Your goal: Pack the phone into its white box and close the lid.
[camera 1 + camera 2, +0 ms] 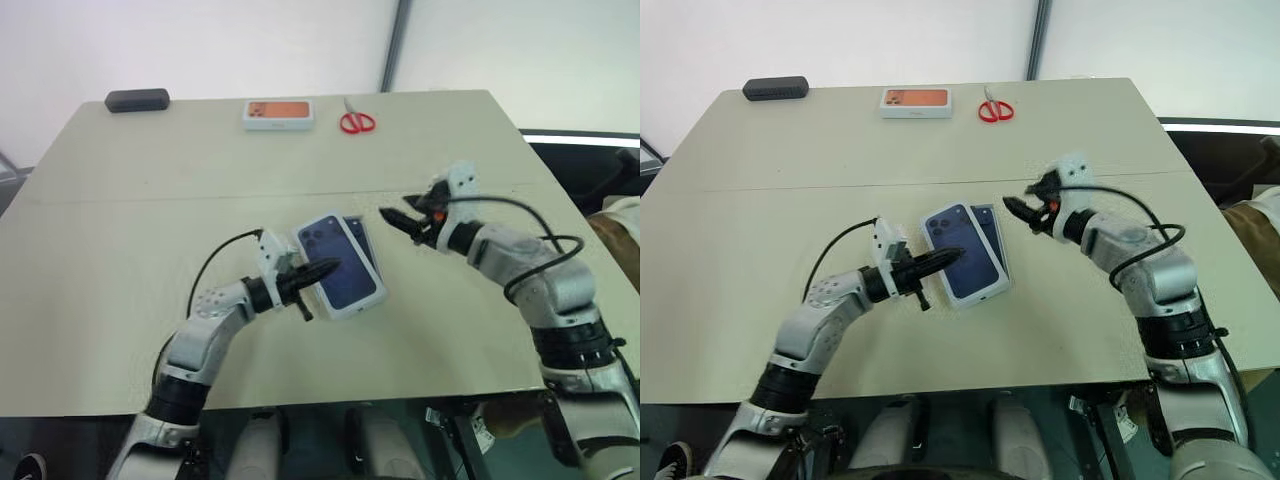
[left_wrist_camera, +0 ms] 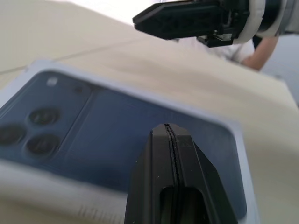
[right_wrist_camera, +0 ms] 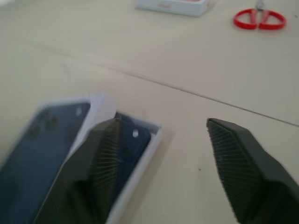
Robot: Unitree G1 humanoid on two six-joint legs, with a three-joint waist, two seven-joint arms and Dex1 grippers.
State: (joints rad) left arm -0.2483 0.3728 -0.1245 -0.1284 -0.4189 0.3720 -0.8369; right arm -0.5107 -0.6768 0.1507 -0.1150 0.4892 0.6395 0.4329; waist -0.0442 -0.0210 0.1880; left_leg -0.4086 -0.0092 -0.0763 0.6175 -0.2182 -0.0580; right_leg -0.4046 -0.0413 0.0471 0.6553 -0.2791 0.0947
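The lid (image 1: 340, 265), a white shell whose top pictures a navy phone with a camera cluster, lies askew mid-table. It partly covers the white box (image 1: 373, 262), whose far right side sticks out from under it. The dark navy phone (image 1: 363, 240) lies inside that box. My left gripper (image 1: 330, 268) is shut, its tip moving above the lid's top (image 2: 93, 135). My right gripper (image 1: 395, 213) hovers just right of the box, open and empty, fingers (image 3: 238, 163) spread above the bare table beside the box (image 3: 140, 158).
At the table's far edge lie a white box with an orange top (image 1: 279, 113), red scissors (image 1: 357, 122) and a black case (image 1: 137, 100). A person's arm (image 1: 612, 225) shows past the right table edge.
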